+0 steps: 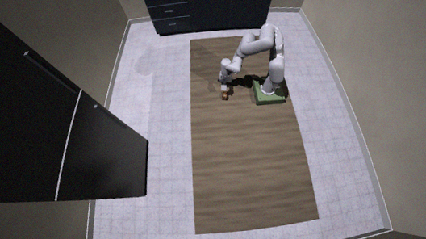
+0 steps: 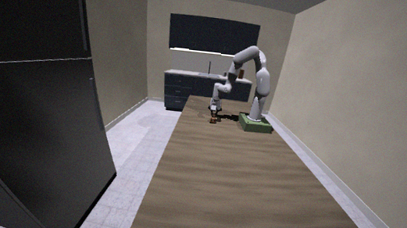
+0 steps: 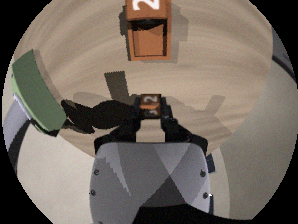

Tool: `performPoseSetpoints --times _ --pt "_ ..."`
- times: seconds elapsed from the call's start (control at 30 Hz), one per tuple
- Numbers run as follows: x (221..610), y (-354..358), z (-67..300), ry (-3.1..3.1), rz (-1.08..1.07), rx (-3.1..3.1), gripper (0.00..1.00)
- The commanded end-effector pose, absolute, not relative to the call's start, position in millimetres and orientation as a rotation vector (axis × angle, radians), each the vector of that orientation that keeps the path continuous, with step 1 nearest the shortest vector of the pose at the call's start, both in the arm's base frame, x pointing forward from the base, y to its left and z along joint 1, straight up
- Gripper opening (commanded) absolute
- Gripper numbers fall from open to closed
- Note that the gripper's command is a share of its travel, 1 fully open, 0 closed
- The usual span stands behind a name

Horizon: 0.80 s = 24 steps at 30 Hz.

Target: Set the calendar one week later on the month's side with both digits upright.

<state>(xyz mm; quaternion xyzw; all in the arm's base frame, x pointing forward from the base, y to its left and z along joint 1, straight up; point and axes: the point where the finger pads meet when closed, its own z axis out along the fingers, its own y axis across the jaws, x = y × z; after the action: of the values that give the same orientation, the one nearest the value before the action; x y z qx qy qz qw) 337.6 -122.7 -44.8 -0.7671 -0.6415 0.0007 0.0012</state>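
Wood-grain tabletop (image 1: 247, 166) (image 2: 237, 177) (image 3: 220, 60), brown, with a green base block (image 1: 270, 98) (image 2: 258, 127) (image 3: 37, 90) at its side; upon it, one orange-brown calendar tray (image 1: 224, 92) (image 2: 213, 122) (image 3: 168, 44), part of its floor exposed beside a cube (image 3: 134, 9) marked with a white 2. Item, my gripper (image 1: 224, 89) (image 2: 214, 114) (image 3: 150, 104): jaws clamped on one small brown number cube (image 3: 150, 98), another white 2 visible, apart from the tray.
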Motion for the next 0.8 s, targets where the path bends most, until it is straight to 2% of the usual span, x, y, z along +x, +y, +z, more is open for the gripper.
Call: performPoseSetpoints --times 0.0,0.27,0.63,0.77 --pt "339 -123 -44 -2.015 0.0 -2.41 0.27" --pt "339 -123 -34 -2.015 0.0 -2.41 0.27" --pt "339 -123 39 -2.015 0.0 -2.41 0.27" --pt "339 -123 48 -2.015 0.0 -2.41 0.27"
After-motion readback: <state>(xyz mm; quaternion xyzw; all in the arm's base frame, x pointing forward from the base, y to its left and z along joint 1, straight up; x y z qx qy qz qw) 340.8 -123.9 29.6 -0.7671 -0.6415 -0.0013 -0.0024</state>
